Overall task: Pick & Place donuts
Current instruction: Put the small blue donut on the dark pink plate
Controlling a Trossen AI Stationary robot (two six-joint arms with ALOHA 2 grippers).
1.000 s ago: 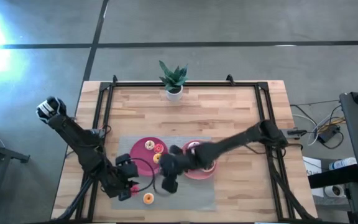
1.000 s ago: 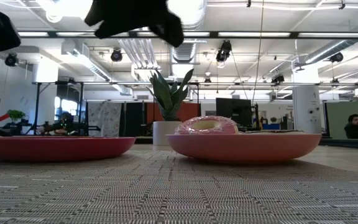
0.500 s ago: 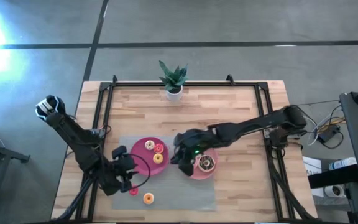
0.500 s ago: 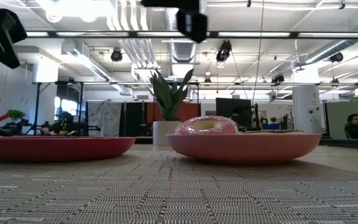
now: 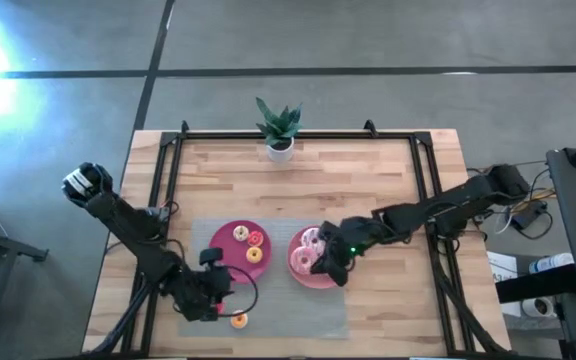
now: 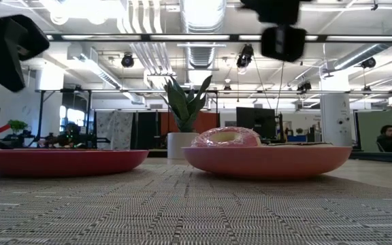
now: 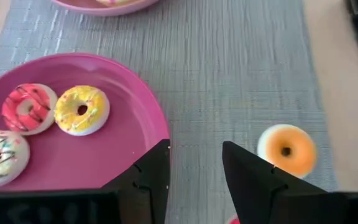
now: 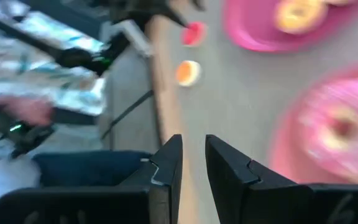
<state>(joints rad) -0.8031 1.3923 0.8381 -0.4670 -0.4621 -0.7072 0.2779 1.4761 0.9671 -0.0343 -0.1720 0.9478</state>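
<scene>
Wooden slats and a grey woven mat [image 5: 268, 300] carry the scene, a potted plant [image 5: 279, 127] standing at the surface's far edge. The left gripper [image 7: 194, 163], fingers a narrow gap apart and holding nothing, hangs over the mat's front edge beside the red plate [image 7: 117, 162]. The orange donut [image 7: 286, 149] lies loose on the mat just off to one side of it, with a small red donut [image 5: 222, 302] close by. To take the orange ring cleanly, the gripper would likely need to shift sideways, centre over it, spread wider and come straight down. Three tiny glazed donuts [image 7: 81, 109] already sit on the red plate. The right gripper [image 5: 332, 267], empty with fingers slightly parted, hovers over the pink plate [image 5: 301, 275], where a pink donut [image 5: 310, 241] and a chocolate one rest. Glossy, hard-looking toy rings, they may slip under a shallow pinch.
</scene>
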